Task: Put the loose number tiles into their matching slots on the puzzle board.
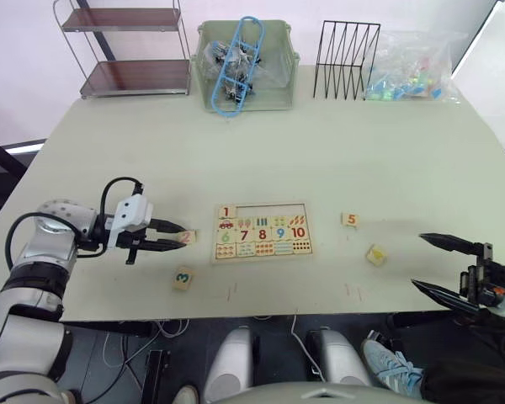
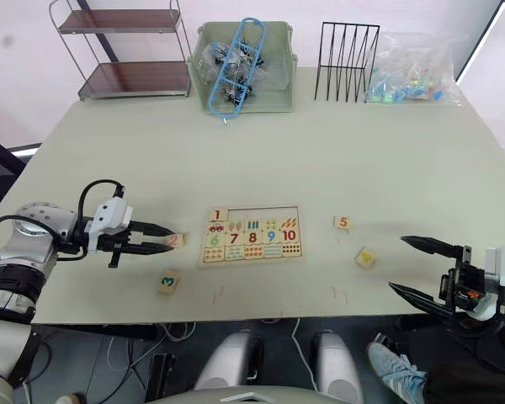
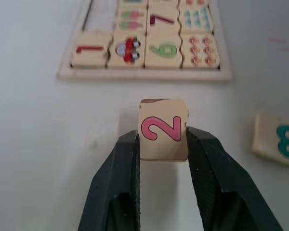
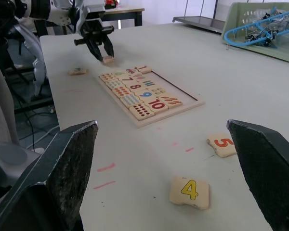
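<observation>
The left gripper's (image 3: 164, 144) two black fingers (image 3: 127, 163) pinch a small square pale-wood tile with a pink numeral 2 (image 3: 163, 129) by its side edges, just beside the left edge of the flat rectangular pale-wood puzzle board (image 1: 262, 231) on the pale table (image 1: 320, 151). The tile faces up, its numeral on its side as seen from the wrist. On the board, the 1 tile (image 1: 226, 211) sits in the top row, with the empty recessed slots (image 1: 269, 209) beside it. A green 3 tile (image 1: 183, 277) lies near the table's front edge. The 5 tile (image 1: 349, 219) and yellow 4 tile (image 1: 375, 254) lie right of the board. The right gripper (image 1: 442, 267) hangs wide open over the table's right front.
</observation>
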`<state>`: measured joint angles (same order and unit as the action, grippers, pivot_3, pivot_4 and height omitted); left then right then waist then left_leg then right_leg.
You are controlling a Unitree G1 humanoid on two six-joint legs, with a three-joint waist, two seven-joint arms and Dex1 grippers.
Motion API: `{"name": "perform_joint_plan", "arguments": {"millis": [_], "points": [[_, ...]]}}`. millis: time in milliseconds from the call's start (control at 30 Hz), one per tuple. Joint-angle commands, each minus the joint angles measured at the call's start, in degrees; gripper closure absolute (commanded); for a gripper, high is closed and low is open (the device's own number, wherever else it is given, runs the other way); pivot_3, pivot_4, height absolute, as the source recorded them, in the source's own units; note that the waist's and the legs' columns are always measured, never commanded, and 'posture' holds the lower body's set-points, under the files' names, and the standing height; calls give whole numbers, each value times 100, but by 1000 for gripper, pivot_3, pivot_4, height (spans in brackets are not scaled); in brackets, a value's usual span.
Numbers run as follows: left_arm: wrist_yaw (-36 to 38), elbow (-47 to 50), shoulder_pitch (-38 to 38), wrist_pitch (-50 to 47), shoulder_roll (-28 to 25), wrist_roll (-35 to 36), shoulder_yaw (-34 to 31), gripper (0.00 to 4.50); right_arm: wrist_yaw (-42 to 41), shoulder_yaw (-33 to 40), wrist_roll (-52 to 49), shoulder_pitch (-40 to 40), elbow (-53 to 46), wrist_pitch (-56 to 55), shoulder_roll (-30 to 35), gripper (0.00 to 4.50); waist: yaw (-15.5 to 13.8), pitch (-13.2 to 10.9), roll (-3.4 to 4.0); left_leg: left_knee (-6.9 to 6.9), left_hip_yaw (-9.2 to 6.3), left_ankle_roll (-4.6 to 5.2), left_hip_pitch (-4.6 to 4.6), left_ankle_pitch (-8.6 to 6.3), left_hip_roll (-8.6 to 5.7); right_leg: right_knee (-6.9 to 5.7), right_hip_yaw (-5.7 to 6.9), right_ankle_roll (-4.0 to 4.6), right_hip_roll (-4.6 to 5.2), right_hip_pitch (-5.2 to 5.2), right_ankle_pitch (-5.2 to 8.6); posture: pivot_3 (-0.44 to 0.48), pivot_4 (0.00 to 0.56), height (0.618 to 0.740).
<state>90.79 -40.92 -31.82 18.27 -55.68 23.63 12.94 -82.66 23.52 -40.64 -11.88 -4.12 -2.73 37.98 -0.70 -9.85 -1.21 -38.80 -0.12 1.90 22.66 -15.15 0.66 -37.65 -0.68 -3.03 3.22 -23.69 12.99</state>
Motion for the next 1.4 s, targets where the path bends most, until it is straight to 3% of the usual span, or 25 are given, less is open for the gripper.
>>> {"name": "perform_joint_plan", "arguments": {"millis": [33,400,600,900,1400], "points": [[171,458,-82,-631,-196,232,-463,3598,84,130,-71,-91,-210,-62,-47,0,1,0,1,0,0,0,0,0,0,0,0,0,-1,0,0,0,150,740],[-352,1379,-777,-2034,147,-422,-619,3598,358,-66,16,-266,-461,-190,-463,0,-10,-1,-1,-3,-2,0,2,0,-10,0,1,0,-7,1,0,0,150,740],[-160,1706,-1419,-2681,503,-909,-163,3598,539,-55,28,-573,-655,-350,-722,0,0,-3,-1,-4,0,0,2,0,-11,0,-2,0,-14,0,0,0,150,740],[-124,1251,-2152,-2563,1165,-1705,355,3598,717,-105,91,-784,-775,-570,-926,0,19,-3,-2,-6,0,0,3,0,-12,0,-2,0,-18,0,1,0,150,740],[-438,1606,-2177,-2813,1496,-2458,681,3598,980,-147,100,-906,-934,-707,-966,0,11,-3,-2,-6,-3,0,4,1,-12,0,-4,0,-17,-1,0,0,150,740]]}}
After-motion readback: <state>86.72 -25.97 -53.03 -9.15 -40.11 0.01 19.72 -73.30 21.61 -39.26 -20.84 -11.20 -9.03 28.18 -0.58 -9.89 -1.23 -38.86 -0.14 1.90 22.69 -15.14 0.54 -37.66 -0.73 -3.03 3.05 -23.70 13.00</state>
